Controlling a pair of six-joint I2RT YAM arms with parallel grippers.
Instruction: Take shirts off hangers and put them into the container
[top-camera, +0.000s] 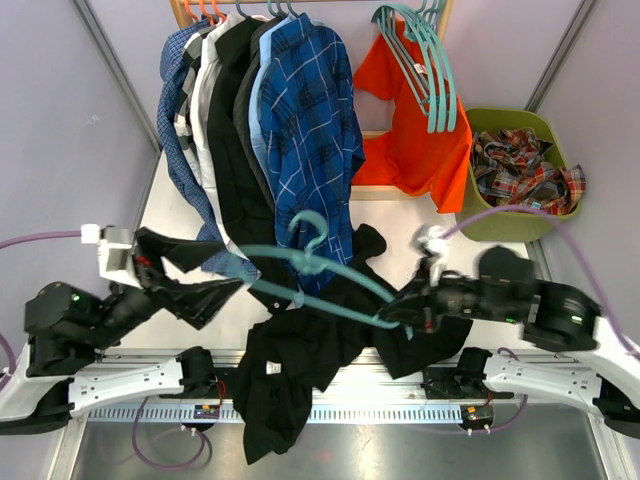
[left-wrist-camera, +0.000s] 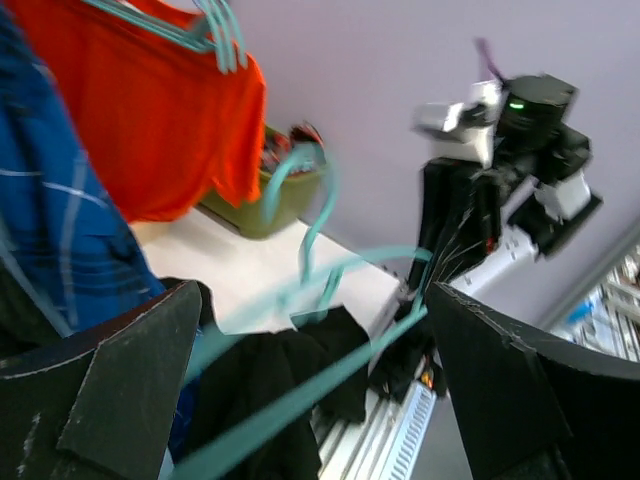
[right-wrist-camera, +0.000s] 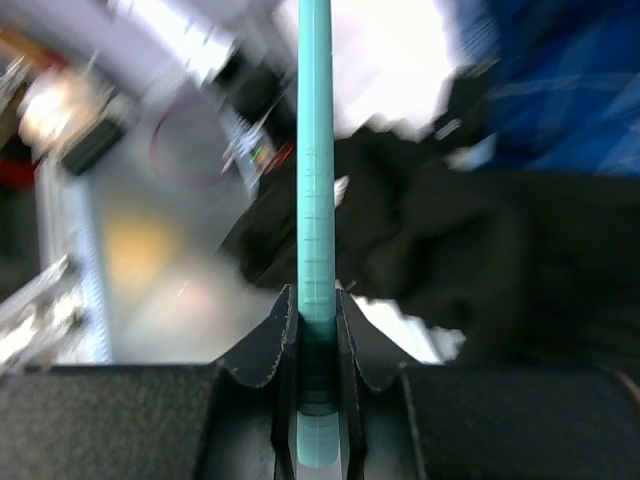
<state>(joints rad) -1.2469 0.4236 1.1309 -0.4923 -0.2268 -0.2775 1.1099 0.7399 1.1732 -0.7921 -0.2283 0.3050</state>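
As the right end effector (right-wrist-camera: 316, 300) pinches the teal hanger (top-camera: 330, 275), already free of the black shirt (top-camera: 290, 360) heaped on the bench (top-camera: 170, 215), the spread left end effector (left-wrist-camera: 315, 380) should next grasp that shirt for the container (top-camera: 480, 225).

Readable text: none in any view.
White tag (top-camera: 270, 368): on the black shirt (top-camera: 300, 348), well to the left of the right gripper (top-camera: 395, 315); too small to read.
Teal hanger (right-wrist-camera: 316, 180): faint raised marks on the bar just beyond that gripper's pinching fingers; blurred, illegible.
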